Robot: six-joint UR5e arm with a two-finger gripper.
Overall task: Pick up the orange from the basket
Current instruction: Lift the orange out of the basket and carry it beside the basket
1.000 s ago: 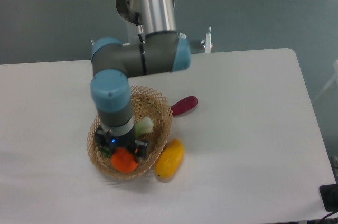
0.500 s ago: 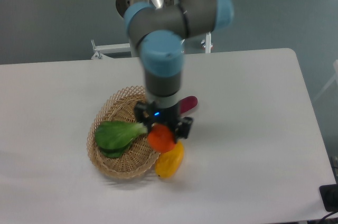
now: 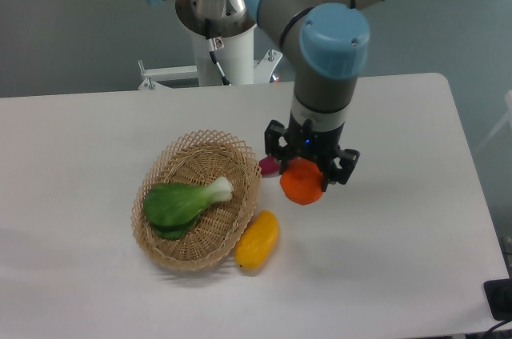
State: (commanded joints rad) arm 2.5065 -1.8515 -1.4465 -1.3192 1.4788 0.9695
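My gripper [image 3: 304, 181] is shut on the orange [image 3: 302, 184], a small bright orange fruit held above the table to the right of the basket [image 3: 242, 157]. The light tan wicker basket sits left of centre and holds a green leafy vegetable [image 3: 180, 202] with a white stem. The orange hangs clear of the basket rim, with the black gripper body just above it.
A yellow mango [image 3: 257, 240] lies on the table against the basket's lower right side. A dark red-purple fruit [image 3: 268, 166] peeks out behind the gripper, between it and the basket. The white table's edge runs down the right [image 3: 472, 187].
The gripper has lifted the orange out of the basket and carried it right, past the rim, over the table. The leafy vegetable in the basket is uncovered.
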